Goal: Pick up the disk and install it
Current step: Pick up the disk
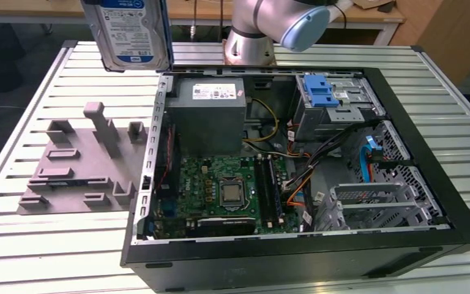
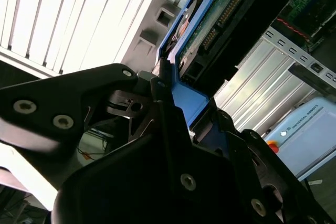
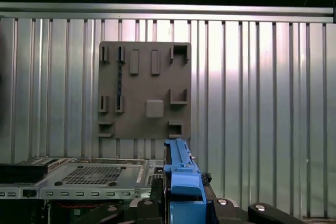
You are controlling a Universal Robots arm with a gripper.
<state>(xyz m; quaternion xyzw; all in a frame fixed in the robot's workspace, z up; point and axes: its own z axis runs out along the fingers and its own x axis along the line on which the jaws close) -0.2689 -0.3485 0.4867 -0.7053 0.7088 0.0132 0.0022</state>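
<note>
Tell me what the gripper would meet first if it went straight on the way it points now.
Likely the grey fixture plate on the slatted table; the disk held by the gripper would touch first. Depth is unclear.

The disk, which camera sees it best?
The exterior view: the disk hangs in the air, front facing the camera. The second wrist view shows its blue carrier and underside, edge-on, in the tool. The first wrist view shows the carrier's edge.
</note>
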